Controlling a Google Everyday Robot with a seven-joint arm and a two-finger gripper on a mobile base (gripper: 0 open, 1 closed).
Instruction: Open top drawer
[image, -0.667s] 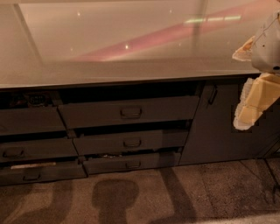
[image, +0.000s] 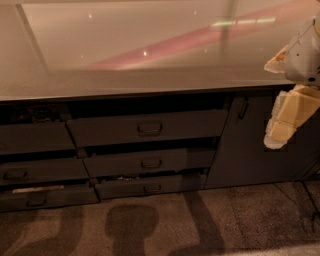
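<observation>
— Where is the wide, dark grey top drawer (image: 147, 128) with the rectangular loop handle seen?
— Directly under the glossy grey counter (image: 150, 80), near its middle.
— And the cream end effector (image: 278, 136)?
— Held before the counter's right end, apart from the drawer; it is spread wide.

Dim warm light: glare on countertop (image: 125, 75), shadows on floor (image: 250, 220), claw (image: 278, 131) far right.

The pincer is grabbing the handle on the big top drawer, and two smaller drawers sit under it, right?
Not quite. The camera view shows the pincer hanging off to the right, in front of the cabinet door, away from the handle of the top drawer. The rest is right.
</observation>
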